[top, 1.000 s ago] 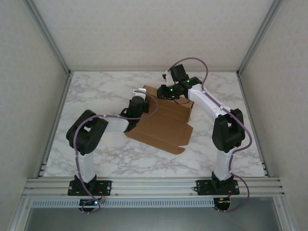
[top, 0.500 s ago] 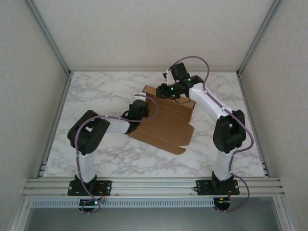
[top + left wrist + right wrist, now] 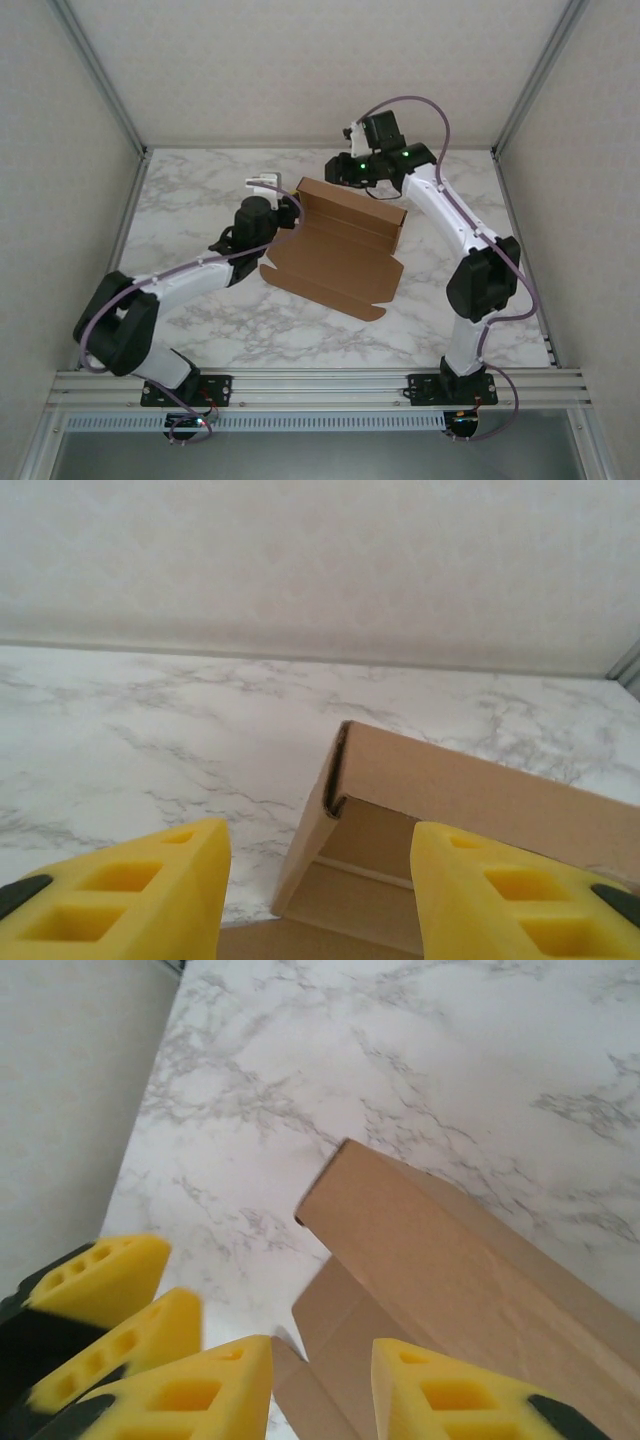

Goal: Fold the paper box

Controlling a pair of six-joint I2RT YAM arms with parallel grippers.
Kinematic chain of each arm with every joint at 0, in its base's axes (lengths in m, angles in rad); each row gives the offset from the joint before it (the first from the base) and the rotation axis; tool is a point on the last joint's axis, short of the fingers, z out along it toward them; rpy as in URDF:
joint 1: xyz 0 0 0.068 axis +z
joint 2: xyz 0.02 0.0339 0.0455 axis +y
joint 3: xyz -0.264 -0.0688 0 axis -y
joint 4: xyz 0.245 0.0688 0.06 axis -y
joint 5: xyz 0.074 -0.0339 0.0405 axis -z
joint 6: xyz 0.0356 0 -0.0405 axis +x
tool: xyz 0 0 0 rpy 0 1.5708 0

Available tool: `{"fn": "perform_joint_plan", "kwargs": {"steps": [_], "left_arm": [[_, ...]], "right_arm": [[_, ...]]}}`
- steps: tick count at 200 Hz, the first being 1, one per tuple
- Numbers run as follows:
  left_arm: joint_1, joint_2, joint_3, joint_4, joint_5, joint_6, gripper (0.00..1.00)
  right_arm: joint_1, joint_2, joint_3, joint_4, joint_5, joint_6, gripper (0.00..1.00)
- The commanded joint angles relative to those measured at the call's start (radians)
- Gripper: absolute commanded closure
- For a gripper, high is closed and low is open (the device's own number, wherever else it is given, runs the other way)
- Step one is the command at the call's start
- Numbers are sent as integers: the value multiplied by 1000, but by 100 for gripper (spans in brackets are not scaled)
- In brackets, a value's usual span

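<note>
The plain brown cardboard die-cut paper box (image 3: 335, 262) lies mid-table. Its long back wall (image 3: 350, 208) stands upright and its front panel lies flat on the white marbled tabletop (image 3: 190, 190). The left gripper (image 3: 315, 900) hovers beside the wall's left corner, jaws parted and empty. The right gripper (image 3: 320, 1390) hangs near that corner from the far side, likewise released. The fold probably goes best with one gripper bracing the wall while the other raises a side flap squarely, without dragging the sheet.
</note>
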Motion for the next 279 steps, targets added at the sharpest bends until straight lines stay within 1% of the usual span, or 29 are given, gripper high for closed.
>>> {"fn": "perform_joint_plan", "kwargs": {"steps": [1,18,33,58,75,111,131,149,182,215,234,258,279], "left_arm": [[15,-72,-3,-122,-76,-68,49],[19,-119,17,-205,-86,-81,49],[24,-159,23,-243,-85,-98,49],[30,-211,23,-290,-41,-133,49],[30,-243,7,-306,-10,-143,49],[31,-287,-38,-303,-11,-162,49],[33,-292,-40,-307,-6,-161,49],[31,-294,-34,-315,-10,-155,49],[31,-286,-35,-311,-11,-149,50],[41,-241,-46,-298,2,-150,50],[60,-234,-39,-306,39,-178,50],[62,-236,0,-342,64,-176,49],[62,-247,24,-372,72,-161,49]], "right_arm": [[21,87,51,-5,-54,18,69],[31,145,93,-28,-60,16,70],[40,186,118,-50,-36,7,71],[42,231,124,-61,0,7,71],[42,258,143,-89,27,-7,72],[43,294,157,-117,41,-22,72],[42,265,156,-104,18,-27,72],[42,223,167,-93,-6,-36,69],[33,139,157,-111,19,-63,68],[-5,27,42,-76,39,-69,68],[-36,-25,-10,-81,67,-102,66],[-67,-25,-37,-141,62,-139,67],[-79,-54,-128,-104,41,-137,68]]}}
